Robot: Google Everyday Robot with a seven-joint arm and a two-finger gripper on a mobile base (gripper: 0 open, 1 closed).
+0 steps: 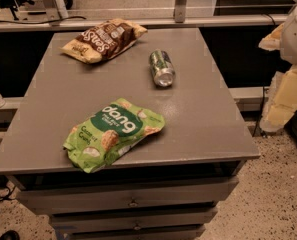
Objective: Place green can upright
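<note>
The green can (161, 68) lies on its side on the grey table top (198, 119), right of centre towards the back. Its silver end faces the front edge and its length runs roughly front to back. My gripper is partly in view. Its white rounded housing shows at the upper right edge, well off the table and apart from the can.
A green "dang" snack bag (113, 134) lies flat near the table's front left. A brown snack bag (104, 39) lies at the back left. Drawers (133, 202) sit under the table top. My gripper's yellowish fingers stand off the right side. A rail (138, 23) runs behind the table.
</note>
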